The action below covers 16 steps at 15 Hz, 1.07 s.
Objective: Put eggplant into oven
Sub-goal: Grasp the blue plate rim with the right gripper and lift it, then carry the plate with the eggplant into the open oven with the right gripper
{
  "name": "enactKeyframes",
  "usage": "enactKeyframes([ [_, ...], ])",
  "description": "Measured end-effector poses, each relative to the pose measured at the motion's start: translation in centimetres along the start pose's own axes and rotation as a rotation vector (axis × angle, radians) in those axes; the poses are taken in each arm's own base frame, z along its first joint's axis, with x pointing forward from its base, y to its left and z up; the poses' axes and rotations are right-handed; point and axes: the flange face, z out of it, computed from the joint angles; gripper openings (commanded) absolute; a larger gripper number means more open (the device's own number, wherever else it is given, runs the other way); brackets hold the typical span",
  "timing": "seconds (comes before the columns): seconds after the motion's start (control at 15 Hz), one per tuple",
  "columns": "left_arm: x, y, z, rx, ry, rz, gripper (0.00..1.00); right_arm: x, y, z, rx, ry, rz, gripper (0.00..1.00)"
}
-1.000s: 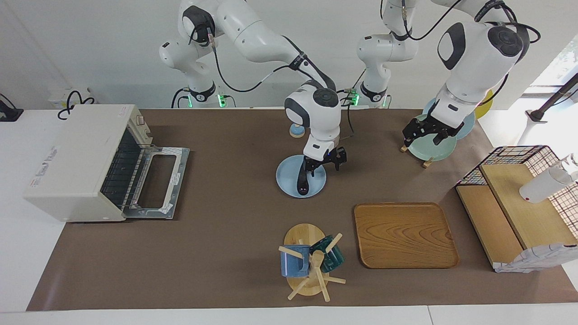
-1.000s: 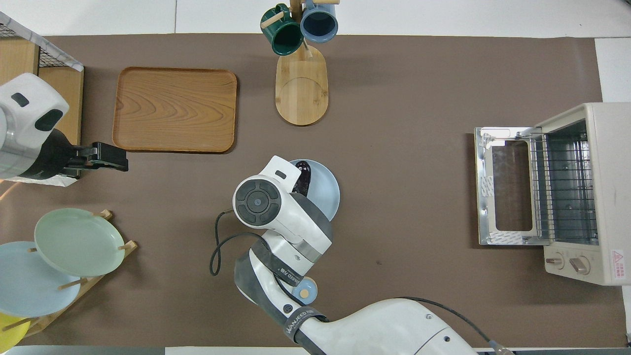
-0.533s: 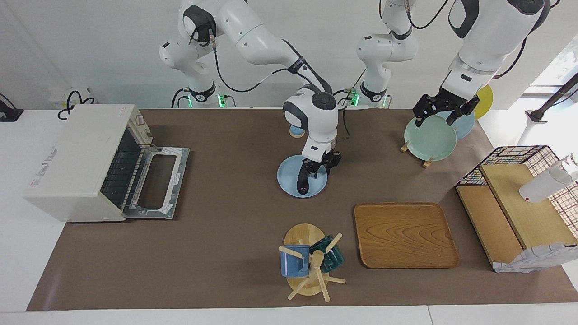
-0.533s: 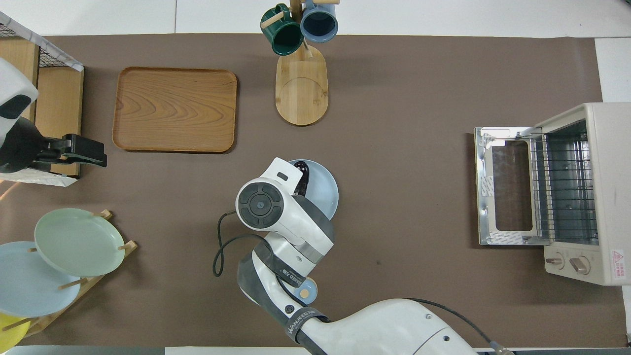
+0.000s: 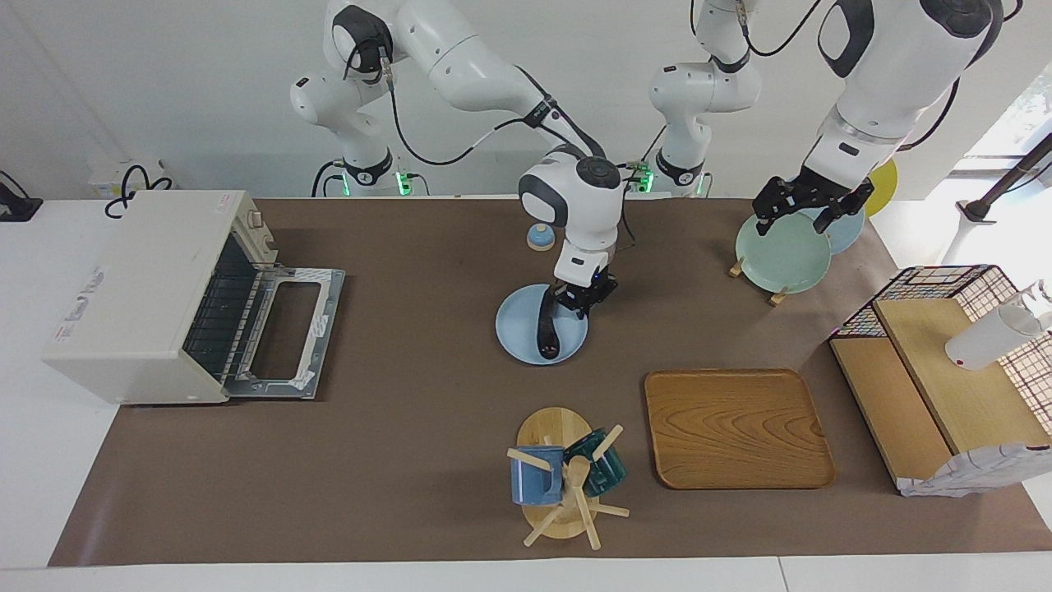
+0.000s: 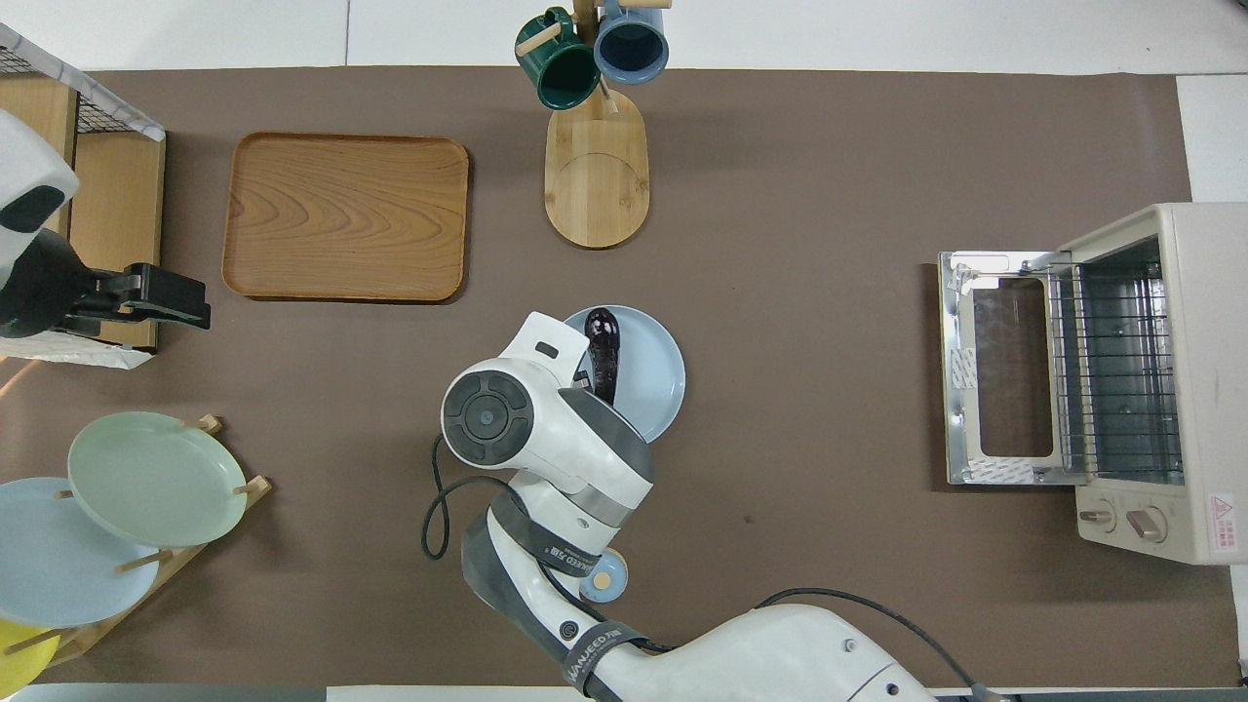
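On the worktop (image 5: 394,460), the right claw (image 5: 578,299) is closed on the plate's rim, and the eggplant (image 5: 546,327) lies on the plate (image 5: 518,337) directly below the claw. The oven (image 5: 148,296), door down, sits well apart from that claw at the right arm's end. The mug rack (image 5: 559,481) and wooden tray (image 5: 735,427) lie farther from the robots than the plate. The left claw (image 5: 809,210) hangs between the plate rack (image 5: 777,251) and the wooden tray.
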Motion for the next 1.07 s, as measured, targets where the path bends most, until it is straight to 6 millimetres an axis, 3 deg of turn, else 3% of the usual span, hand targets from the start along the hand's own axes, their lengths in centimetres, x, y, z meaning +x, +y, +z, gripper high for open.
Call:
enactKeyframes([
  [0.2,0.1,-0.6,0.0,0.0,0.001,-0.008,1.0,1.1,2.6,-2.4,-0.052,-0.034,-0.037,0.0],
  [0.33,0.1,-0.7,0.0,0.0,0.001,-0.007,1.0,2.2,7.4,-4.7,-0.081,-0.08,-0.088,0.0],
  [0.53,0.1,-0.6,0.0,0.0,0.001,-0.006,1.0,1.9,17.8,-8.1,-0.103,-0.168,-0.123,0.0],
  [0.87,0.1,-0.6,0.0,0.0,0.001,-0.004,1.0,-5.3,37.4,-9.8,-0.087,-0.265,-0.135,0.0],
  [1.07,0.0,-0.4,0.0,0.0,0.001,-0.001,1.0,-9.3,44.6,-9.8,-0.059,-0.287,-0.136,0.0],
])
